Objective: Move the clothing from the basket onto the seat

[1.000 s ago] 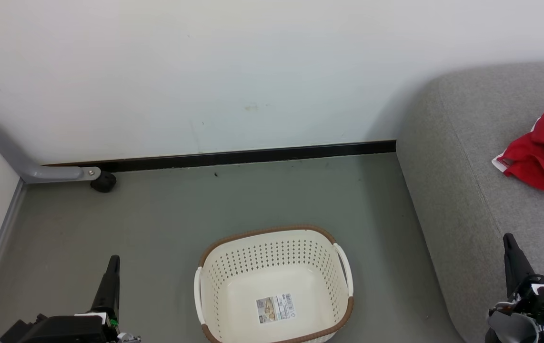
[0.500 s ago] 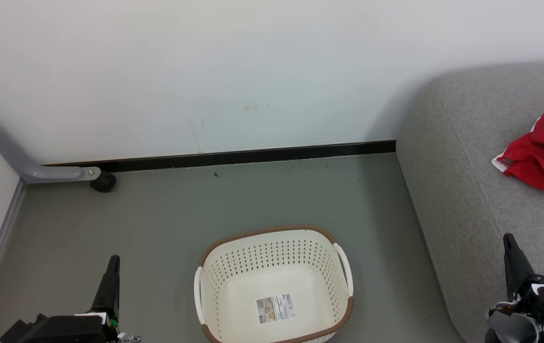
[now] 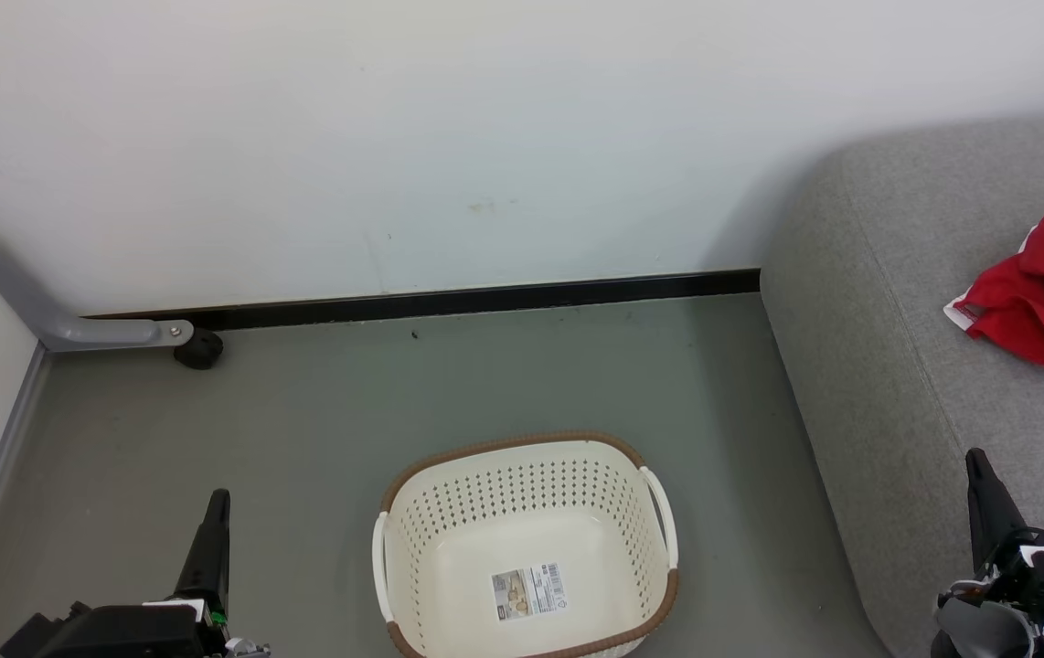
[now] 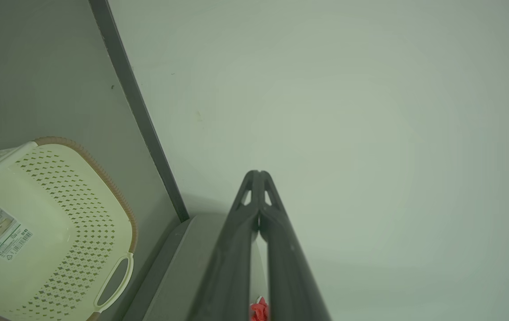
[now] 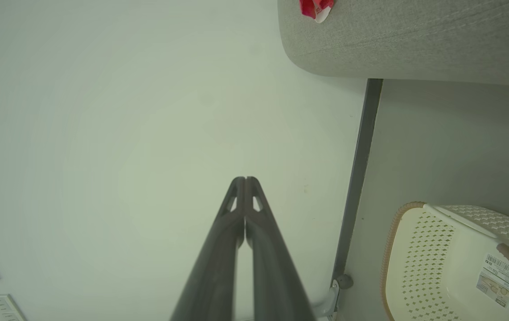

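even soft indoor light, faint shadows, sharp head view, wrist views green-tinted with wide-angle bending

Domestic room: sofa point(image 3: 888, 366), laundry basket point(image 3: 527, 484)

- We see the clothing point(image 3: 1038, 306) cut by the head view's right edge, its lettering chopped short.
- The basket point(image 3: 522, 448) loses its near rim under the bottom edge.
- Its label point(image 3: 529, 592) is too small for us to read.
- In the left wrist view a red scrap point(image 4: 259, 310), perhaps that clothing, is mostly hidden behind the left gripper point(image 4: 259, 173).

Plain white wall point(image 3: 485, 137), black skirting point(image 3: 485, 297), grey-green floor point(image 3: 394, 393); grey bracket point(image 3: 101, 331) with caster point(image 3: 199, 348) ahead of left hand point(image 3: 218, 501).
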### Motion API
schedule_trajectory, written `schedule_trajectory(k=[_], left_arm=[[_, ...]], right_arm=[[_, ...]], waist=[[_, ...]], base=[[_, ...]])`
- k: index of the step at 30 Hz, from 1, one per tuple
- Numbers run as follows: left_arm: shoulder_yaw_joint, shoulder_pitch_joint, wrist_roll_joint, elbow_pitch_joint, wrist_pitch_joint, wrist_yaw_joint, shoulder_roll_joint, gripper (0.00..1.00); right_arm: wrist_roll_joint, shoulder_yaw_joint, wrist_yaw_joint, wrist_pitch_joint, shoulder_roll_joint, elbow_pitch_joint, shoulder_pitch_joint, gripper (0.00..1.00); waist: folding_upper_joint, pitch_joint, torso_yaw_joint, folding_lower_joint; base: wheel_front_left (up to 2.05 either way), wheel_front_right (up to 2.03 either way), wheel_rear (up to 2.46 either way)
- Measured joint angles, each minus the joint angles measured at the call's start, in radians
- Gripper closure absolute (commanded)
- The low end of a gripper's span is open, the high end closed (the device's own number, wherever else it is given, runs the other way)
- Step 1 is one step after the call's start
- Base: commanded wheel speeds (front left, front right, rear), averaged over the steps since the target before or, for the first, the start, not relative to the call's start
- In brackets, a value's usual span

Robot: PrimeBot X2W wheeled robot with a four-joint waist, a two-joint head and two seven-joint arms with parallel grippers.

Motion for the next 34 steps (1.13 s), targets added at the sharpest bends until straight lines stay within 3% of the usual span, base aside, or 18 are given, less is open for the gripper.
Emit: schedule_trajectory(k=[34], left_arm=[[0.0,0.0,0.0,-0.001,0.0,0.0,0.0,1.0]], right_arm=[[0.0,0.0,0.0,0.0,0.0,0.0,0.0,1.0]], waist=[[0.0,0.0,0.0,0.0]], base=[[0.0,0.0,0.0]])
